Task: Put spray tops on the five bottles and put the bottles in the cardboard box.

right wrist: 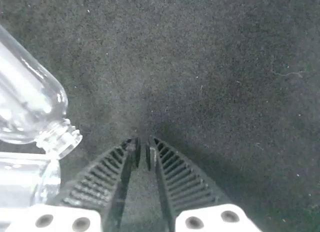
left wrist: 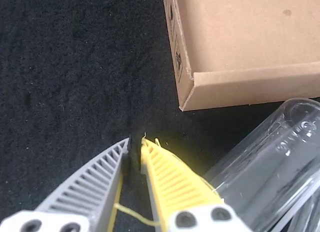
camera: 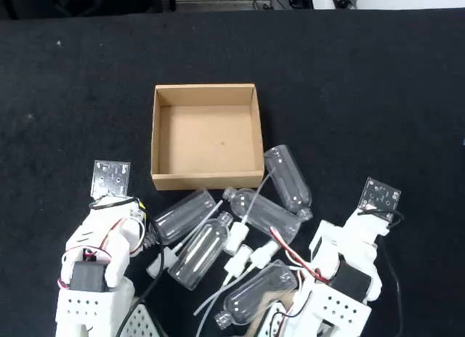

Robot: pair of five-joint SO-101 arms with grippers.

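We note white plastic shells on left arm point(camera: 98, 268) and right arm point(camera: 341, 275). Black servo blocks set in each; red, black wires looped along joints. Small circuit board point(camera: 110, 179) atop each wrist. On left gripper point(left wrist: 135, 141) we see one grey ribbed finger, one yellow, and yellow thread across base. On right gripper point(right wrist: 142, 141), both fingers black, ribbed. White mounts carry dark screw holes.
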